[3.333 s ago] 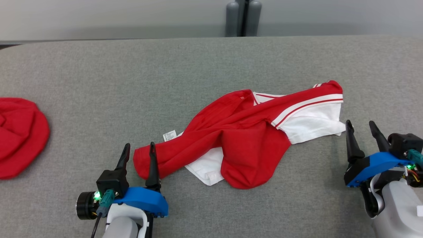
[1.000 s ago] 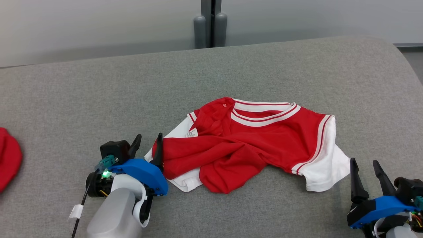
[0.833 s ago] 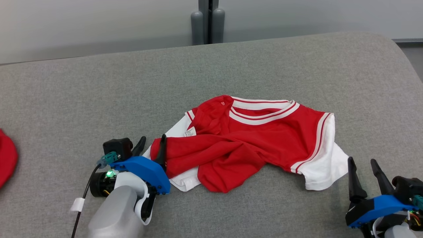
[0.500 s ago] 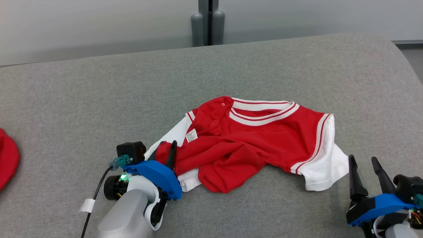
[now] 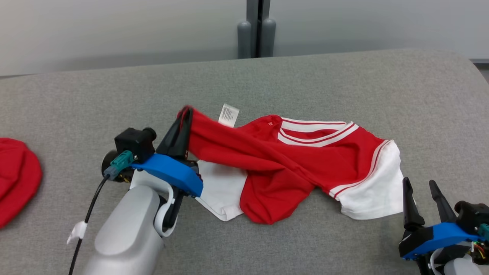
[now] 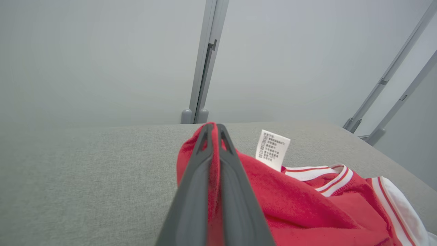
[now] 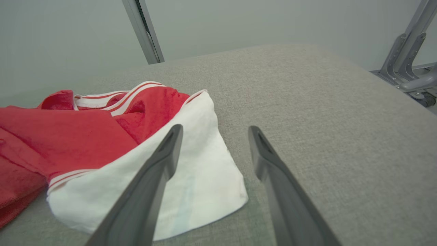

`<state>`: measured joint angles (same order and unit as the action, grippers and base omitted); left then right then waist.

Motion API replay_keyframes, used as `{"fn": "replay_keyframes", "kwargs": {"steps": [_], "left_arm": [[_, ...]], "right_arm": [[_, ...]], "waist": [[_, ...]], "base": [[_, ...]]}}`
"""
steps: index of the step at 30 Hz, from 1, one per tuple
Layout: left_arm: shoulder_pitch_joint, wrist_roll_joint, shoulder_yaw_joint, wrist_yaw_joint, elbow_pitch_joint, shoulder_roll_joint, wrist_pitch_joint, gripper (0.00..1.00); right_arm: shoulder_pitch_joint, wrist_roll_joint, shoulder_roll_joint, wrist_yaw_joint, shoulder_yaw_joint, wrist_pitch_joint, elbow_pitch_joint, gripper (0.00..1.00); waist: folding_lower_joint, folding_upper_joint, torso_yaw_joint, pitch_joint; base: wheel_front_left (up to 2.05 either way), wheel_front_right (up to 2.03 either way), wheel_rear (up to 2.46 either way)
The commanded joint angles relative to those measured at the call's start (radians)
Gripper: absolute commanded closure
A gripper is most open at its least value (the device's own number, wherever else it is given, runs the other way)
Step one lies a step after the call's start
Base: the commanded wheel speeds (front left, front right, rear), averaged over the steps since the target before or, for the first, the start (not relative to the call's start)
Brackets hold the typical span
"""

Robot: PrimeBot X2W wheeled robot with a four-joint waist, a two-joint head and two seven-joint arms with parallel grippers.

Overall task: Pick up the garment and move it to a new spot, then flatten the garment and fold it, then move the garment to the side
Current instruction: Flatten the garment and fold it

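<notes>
The garment is a crumpled red shirt with white sleeves and striped white trim, lying on the grey padded table. My left gripper is shut on a red edge of it and holds that edge lifted above the table; a white care label hangs beside the fingers. In the left wrist view the closed fingers pinch red cloth. My right gripper stands open at the lower right, just in front of the white sleeve, touching nothing.
Another red cloth lies at the table's left edge. Grey posts stand behind the far edge of the table against a pale wall. The table's right end curves away near metal frame legs.
My left gripper has closed on the garment's left red edge and raised it up and away from me, stretching the cloth. The right gripper has moved a short way over the table. The head camera shifted slightly.
</notes>
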<state>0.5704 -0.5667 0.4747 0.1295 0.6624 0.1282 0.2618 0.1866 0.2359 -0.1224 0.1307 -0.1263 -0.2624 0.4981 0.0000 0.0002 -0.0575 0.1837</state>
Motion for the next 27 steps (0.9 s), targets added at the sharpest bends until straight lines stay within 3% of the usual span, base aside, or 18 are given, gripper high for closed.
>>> {"fn": "replay_keyframes", "kwargs": {"steps": [1, 5, 9, 15, 16, 18, 19, 23, 27], "left_arm": [[-0.026, 0.019, -0.006, 0.001, -0.028, -0.004, 0.004, 1.0], [-0.094, 0.111, -0.018, 0.001, -0.253, 0.028, 0.003, 1.0], [-0.178, 0.121, 0.037, 0.001, -0.393, 0.066, 0.003, 1.0], [-0.324, 0.085, 0.095, 0.001, -0.414, 0.124, 0.004, 0.99], [-0.346, 0.081, 0.088, 0.001, -0.4, 0.129, 0.004, 0.91], [-0.384, 0.07, 0.088, 0.001, -0.374, 0.128, 0.004, 0.52], [-0.399, 0.067, 0.084, 0.001, -0.357, 0.128, 0.004, 0.0], [-0.454, 0.072, 0.058, 0.001, -0.295, 0.118, 0.004, 0.0], [-0.498, 0.097, -0.04, 0.001, -0.26, 0.09, 0.004, 0.0]], "right_arm": [[0.013, 0.003, 0.003, 0.0, -0.001, -0.003, -0.003, 0.0], [0.003, -0.004, 0.015, 0.0, 0.003, -0.003, 0.003, 0.0], [-0.012, -0.011, 0.031, 0.0, 0.01, -0.003, 0.009, 0.0], [-0.03, -0.015, 0.04, 0.0, 0.008, -0.003, 0.016, 0.0], [-0.031, -0.016, 0.04, 0.0, 0.008, -0.003, 0.017, 0.0], [-0.036, -0.018, 0.04, 0.0, 0.006, -0.003, 0.016, 0.0], [-0.039, -0.021, 0.04, 0.0, 0.006, -0.003, 0.017, 0.0], [-0.047, -0.025, 0.037, 0.0, 0.004, -0.003, 0.021, 0.0], [-0.052, -0.027, 0.036, 0.0, 0.002, -0.003, 0.023, 0.0]], "waist": [[0.0, -0.0002, 0.001, -0.003], [0.0, -0.0002, 0.015, -0.031], [0.0, -0.0002, 0.024, -0.059], [0.0, -0.0002, 0.035, -0.086], [0.0, -0.0002, 0.037, -0.089], [0.0, -0.0002, 0.039, -0.094], [0.0, -0.0002, 0.04, -0.096], [0.0, -0.0002, 0.043, -0.107], [0.0, -0.0002, 0.042, -0.122]], "base": [[0.0, 0.0, 0.0], [0.0, 0.0, 0.0], [0.0, 0.0, 0.0], [0.0, 0.0, 0.0], [0.0, 0.0, 0.0], [0.0, 0.0, 0.0], [0.0, 0.0, 0.0], [0.0, 0.0, 0.0], [0.0, 0.0, 0.0]]}}
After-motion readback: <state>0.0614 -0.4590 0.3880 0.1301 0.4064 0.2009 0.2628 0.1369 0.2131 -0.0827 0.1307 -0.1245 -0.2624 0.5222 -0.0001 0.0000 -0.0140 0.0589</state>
